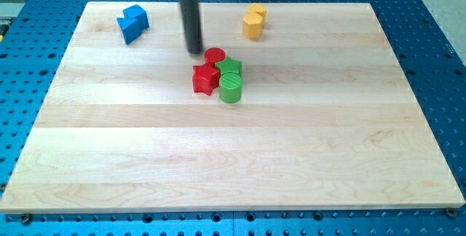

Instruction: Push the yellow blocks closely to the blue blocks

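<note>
Your tip [195, 51] stood just left of the red cylinder [214, 55], between blue blocks [132, 23] and yellow blocks [253, 22]; the tool had no jaws, so nothing was pinched.

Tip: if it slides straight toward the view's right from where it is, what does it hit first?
Probably the red cylinder. My tip sits just to its left, with a small gap. The red star and the green blocks lie lower, likely off that line. Depth is hard to judge, so the tip might only clip the cylinder's edge.
</note>
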Motion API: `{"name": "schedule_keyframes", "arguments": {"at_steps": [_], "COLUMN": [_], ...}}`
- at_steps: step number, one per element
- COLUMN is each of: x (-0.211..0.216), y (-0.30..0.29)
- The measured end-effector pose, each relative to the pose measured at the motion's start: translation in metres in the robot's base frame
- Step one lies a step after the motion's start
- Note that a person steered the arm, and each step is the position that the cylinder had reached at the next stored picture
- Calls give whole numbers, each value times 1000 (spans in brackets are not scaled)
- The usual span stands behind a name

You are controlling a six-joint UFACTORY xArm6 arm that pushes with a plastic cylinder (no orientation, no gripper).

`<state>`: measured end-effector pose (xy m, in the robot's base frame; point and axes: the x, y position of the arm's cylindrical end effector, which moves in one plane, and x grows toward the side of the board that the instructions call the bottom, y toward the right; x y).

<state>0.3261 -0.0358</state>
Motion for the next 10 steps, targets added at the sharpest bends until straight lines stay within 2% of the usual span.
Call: {"name": "schedule_keyframes", "arguments": {"at_steps": [1, 2, 3, 4, 6, 7, 8, 9, 10], "x": [3, -26, -56, -47, -42, -23, -17, -53, -91], "y": [96, 158, 116, 1, -109, -62, 60, 139, 126]}}
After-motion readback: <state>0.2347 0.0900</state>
